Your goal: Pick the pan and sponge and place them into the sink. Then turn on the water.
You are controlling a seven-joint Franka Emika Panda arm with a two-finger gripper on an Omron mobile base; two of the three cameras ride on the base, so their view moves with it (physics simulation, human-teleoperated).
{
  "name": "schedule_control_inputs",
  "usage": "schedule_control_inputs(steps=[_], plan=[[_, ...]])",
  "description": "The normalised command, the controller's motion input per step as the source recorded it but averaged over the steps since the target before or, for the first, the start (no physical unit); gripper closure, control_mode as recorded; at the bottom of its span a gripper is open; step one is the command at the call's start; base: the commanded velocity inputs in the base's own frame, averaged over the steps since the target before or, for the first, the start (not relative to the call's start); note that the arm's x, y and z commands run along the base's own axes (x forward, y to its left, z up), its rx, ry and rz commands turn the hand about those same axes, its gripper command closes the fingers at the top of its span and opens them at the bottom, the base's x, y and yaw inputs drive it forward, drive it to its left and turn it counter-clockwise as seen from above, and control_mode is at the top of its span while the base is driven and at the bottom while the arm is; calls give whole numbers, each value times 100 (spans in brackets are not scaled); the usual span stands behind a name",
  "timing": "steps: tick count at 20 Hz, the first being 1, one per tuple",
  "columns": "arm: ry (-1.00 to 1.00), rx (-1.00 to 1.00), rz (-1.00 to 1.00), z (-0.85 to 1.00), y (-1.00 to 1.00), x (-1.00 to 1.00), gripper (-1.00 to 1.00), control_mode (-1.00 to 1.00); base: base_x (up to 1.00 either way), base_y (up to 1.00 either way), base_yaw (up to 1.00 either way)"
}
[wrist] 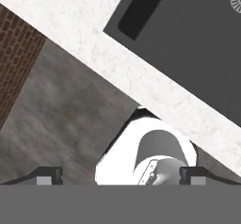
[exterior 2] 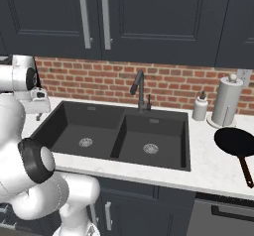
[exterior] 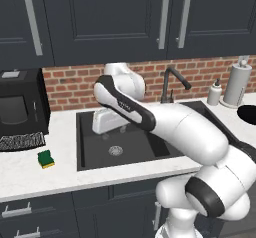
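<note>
The green and yellow sponge (exterior: 46,158) lies on the white counter, left of the sink (exterior: 137,149). On the counter right of the sink (exterior 2: 101,126) rests the black pan (exterior 2: 234,142), its handle pointing toward the front edge. My gripper (exterior: 107,126) hangs high near the counter's front edge, in front of the sink's left basin, well apart from both things. In the hand view my gripper (wrist: 121,176) is open, the fingertips (wrist: 47,176) wide apart with nothing between them. The black faucet (exterior 2: 139,88) stands behind the sink with no stream running from it.
A black appliance (exterior: 20,102) and a striped mat (exterior: 20,141) sit on the left counter. A soap dispenser (exterior 2: 200,107) and a paper towel roll (exterior 2: 226,101) stand by the brick wall behind the pan. Dark cabinets hang overhead.
</note>
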Motion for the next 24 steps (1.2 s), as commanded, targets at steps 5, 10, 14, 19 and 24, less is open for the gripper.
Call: schedule_control_inputs(steps=[5,10,14,19,24], plan=[[4,-1,5,-30,60,7,-100,-100,0,0,0],[2,-3,4,-6,17,0,-100,-100,0,0,0],[0,0,0,-22,31,0,-100,-100,0,0,0],[0,0,0,-30,37,0,-100,-100,0,0,0],[0,0,0,-16,22,0,-100,-100,0,0,0]])
